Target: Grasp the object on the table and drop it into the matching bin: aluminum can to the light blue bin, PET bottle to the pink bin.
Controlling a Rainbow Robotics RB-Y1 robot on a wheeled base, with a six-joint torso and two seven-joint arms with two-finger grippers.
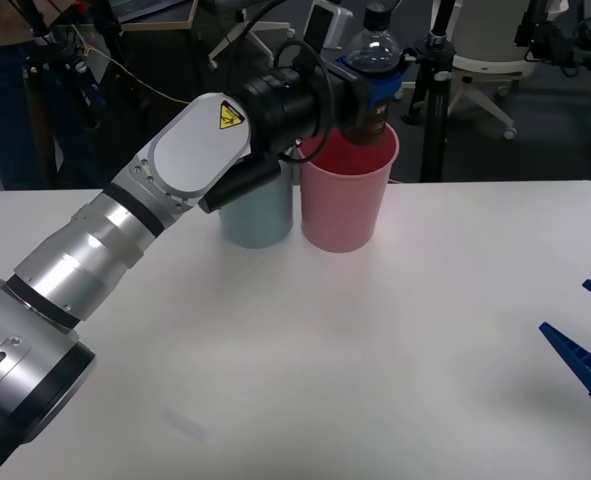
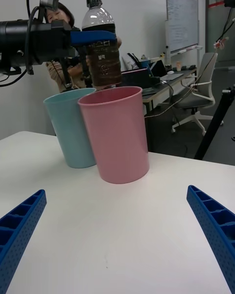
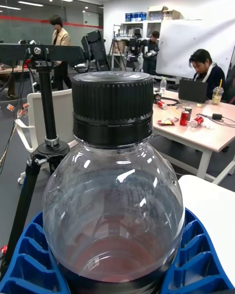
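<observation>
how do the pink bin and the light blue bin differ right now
Colour: the pink bin is pink, the light blue bin pale blue-teal. Position: the pink bin stands on the robot's right of the pair, the light blue bin on its left. Use: the left gripper holds the PET bottle upright over the pink bin's mouth; nothing hangs over the light blue bin. The right gripper waits open over the table. Both bins are upright, tapered and side by side.
</observation>
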